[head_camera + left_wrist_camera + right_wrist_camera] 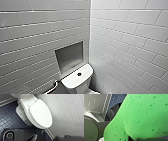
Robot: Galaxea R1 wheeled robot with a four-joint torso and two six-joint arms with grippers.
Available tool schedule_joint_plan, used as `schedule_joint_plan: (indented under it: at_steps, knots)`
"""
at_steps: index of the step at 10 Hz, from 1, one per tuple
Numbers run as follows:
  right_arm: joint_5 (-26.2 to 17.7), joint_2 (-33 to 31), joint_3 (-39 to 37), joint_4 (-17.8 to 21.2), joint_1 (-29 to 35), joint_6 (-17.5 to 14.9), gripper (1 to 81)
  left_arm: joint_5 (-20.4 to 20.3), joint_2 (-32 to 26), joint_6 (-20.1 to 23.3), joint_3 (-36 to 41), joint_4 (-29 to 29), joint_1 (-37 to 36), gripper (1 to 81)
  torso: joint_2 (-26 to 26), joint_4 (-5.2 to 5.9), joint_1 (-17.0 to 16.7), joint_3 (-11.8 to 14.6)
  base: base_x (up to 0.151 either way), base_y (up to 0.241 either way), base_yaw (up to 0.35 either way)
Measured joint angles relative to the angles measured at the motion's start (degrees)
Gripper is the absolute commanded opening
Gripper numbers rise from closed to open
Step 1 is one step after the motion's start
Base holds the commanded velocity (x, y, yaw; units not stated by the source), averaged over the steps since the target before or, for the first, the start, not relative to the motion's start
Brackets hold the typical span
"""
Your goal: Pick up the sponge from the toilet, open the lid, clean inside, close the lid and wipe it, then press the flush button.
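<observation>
Head view: we see the toilet [76, 82] in a tiled corner, the flush button [79, 74] on top of it. Left wrist view: the lid [40, 114] lies shut. Right wrist view: the sponge [142, 116] sits close against the camera; we cannot tell how either arm's jaws stand.

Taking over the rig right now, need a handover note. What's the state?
Right gripper: shut on the sponge, which sits close against its wrist camera.
Left gripper: looks down on the lid; grip state unclear.
Lid: down, nothing on it. Flush button is on the cistern top.
Done: sponge picked up.
Left: no sign that the inside is cleaned or the lid wiped; treat opening, cleaning, closing, wiping and flushing as pending.
</observation>
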Motion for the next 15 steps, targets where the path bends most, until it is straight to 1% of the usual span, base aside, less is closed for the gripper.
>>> schedule_joint_plan:
  at_steps: [1,2,4,6,7,9,11,12,14,15]
  knots:
    - [-0.04,0.28,-0.02,0.05,0.24,0.02,1.0,1.48,-0.56,-0.07,0.62,-2.26,-3.23,81.1,0.02,0.0,0.02,-0.02,0.0,0.0,0.0]
    - [0.02,0.45,-0.02,0.1,0.28,0.24,1.0,2.97,-0.89,0.26,1.37,-4.22,-6.18,1.0,0.02,0.0,0.02,-0.02,0.0,0.0,0.0]
    - [0.1,0.59,-0.02,0.27,0.28,0.26,1.0,6.06,-1.05,-0.24,2.63,-8.52,-11.69,1.0,0.02,0.0,0.04,-0.05,0.0,0.0,0.0]
    - [0.1,0.74,-0.24,0.29,0.3,0.28,1.0,8.62,-0.89,-0.88,2.72,-11.39,-16.46,1.0,0.04,0.0,0.04,-0.05,0.0,0.0,0.0]
    - [0.07,0.87,-0.29,0.32,0.35,0.28,1.0,9.75,-0.34,-1.9,2.61,-12.21,-18.75,1.0,0.04,0.0,0.04,-0.05,0.0,0.0,0.0]
    - [0.13,0.89,-0.29,0.38,0.41,0.88,1.0,11.9,2.56,-4.72,0.85,-13.06,-23.3,1.0,0.06,0.0,0.06,-0.05,0.0,0.0,0.0]
    - [0.18,0.89,-0.29,0.43,0.52,1.73,1.0,13.99,5.49,-6.67,-3.54,-13.4,-25.92,1.0,0.06,0.0,0.06,-0.52,0.0,0.0,0.0]
    - [0.22,0.98,-0.29,0.43,0.67,1.77,1.0,15.15,6.74,-7.63,-6.35,-13.42,-26.71,1.0,0.06,0.0,0.06,-1.53,0.0,0.0,0.0]
    - [0.22,1.52,-0.3,0.51,1.07,1.74,1.0,16.97,11.08,-8.27,-11.97,-13.42,-28.5,1.0,0.13,0.0,0.11,-3.91,0.0,0.0,0.0]
    - [0.21,1.72,-0.3,0.6,1.33,1.74,1.0,17.58,13.69,-9.07,-14.36,-13.42,-29.6,1.0,0.15,0.0,0.13,-4.3,0.0,0.0,0.0]
